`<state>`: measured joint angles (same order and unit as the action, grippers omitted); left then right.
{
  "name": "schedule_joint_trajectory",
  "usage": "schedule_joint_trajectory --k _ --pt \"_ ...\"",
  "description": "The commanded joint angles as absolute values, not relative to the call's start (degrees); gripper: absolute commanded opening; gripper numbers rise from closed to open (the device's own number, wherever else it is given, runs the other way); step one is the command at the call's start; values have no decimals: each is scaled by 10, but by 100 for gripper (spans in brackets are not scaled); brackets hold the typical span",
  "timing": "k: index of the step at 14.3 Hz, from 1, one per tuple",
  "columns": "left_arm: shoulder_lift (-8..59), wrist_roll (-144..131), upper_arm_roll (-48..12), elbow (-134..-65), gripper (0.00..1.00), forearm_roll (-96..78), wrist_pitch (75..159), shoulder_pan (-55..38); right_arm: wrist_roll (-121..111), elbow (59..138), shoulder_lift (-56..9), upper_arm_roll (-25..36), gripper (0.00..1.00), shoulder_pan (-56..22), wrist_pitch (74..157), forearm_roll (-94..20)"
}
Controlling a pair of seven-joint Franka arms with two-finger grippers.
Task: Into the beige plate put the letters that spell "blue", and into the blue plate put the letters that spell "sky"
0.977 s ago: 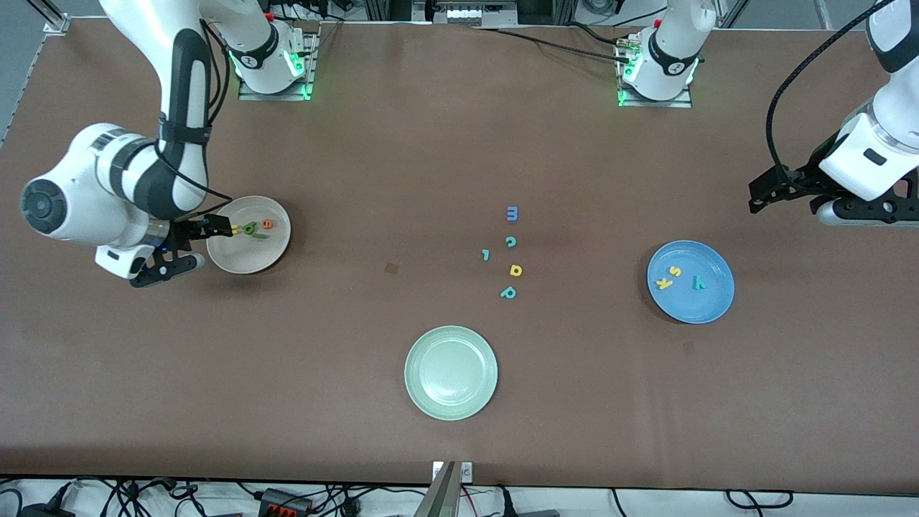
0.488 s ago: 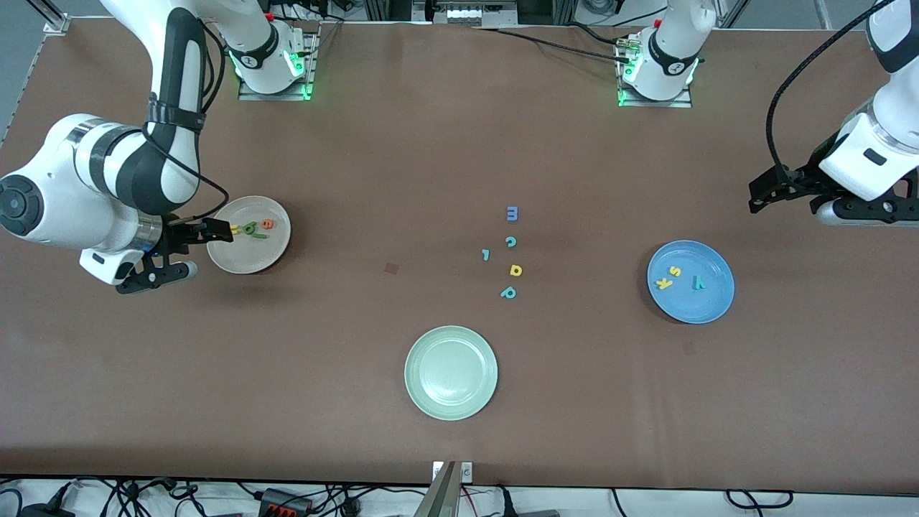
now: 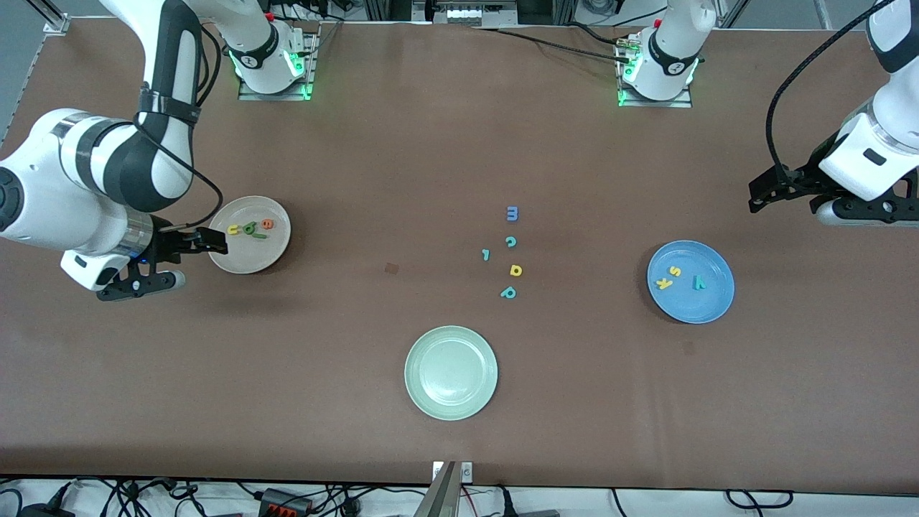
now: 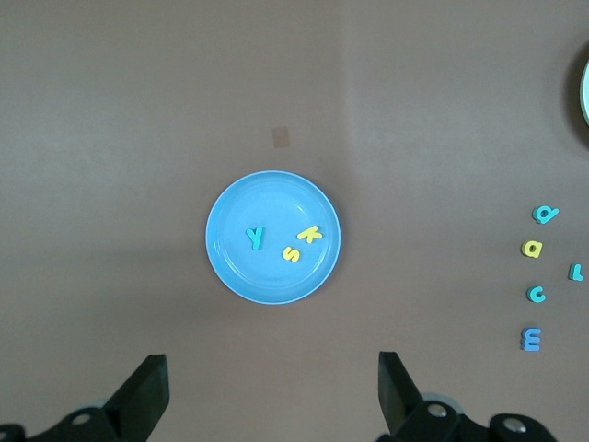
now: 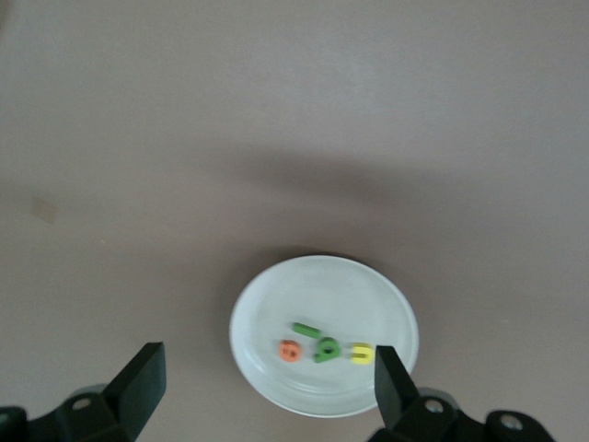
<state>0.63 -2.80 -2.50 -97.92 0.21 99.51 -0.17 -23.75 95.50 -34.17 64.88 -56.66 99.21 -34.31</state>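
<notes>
The beige plate [image 3: 248, 257] [image 5: 322, 285] holds the yellow u [image 3: 233, 230] [image 5: 362, 353], green b [image 3: 249, 228] [image 5: 326, 349], dark-green l [image 3: 260, 235] [image 5: 306, 330] and orange e [image 3: 267, 224] [image 5: 289, 350]. My right gripper [image 3: 192, 260] [image 5: 267, 387] hangs open and empty over the plate's rim at the right arm's end. The blue plate [image 3: 700, 305] [image 4: 239, 267] holds the yellow s [image 3: 675, 271] [image 4: 292, 253], yellow k [image 3: 665, 283] [image 4: 312, 234] and teal y [image 3: 698, 283] [image 4: 255, 237]. My left gripper [image 3: 787, 208] [image 4: 273, 396] waits open and empty over bare table beside the blue plate.
A pale green plate [image 3: 451, 402] sits nearest the front camera, mid-table. Loose letters lie in the middle: blue m [image 3: 512, 213], teal c [image 3: 510, 242], teal l [image 3: 486, 254], yellow a [image 3: 515, 270], teal d [image 3: 508, 292]. Both arm bases stand along the table's edge.
My right gripper has drawn back off the beige plate toward the right arm's end of the table, uncovering the yellow u. The left arm has not moved.
</notes>
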Motion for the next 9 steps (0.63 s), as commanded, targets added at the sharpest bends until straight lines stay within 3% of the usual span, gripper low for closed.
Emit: schedule_joint_trajectory --k 1,5,9 --pt "10 -16 -25 -965 100 4 982 0 -104 919 -303 555 100 -509 990 -298" --pt "10 -16 -25 -965 100 4 981 1 -6 871 -246 339 100 -349 990 -173" --pt "10 -16 -25 -965 100 4 981 1 73 851 -200 171 100 -212 987 -71"
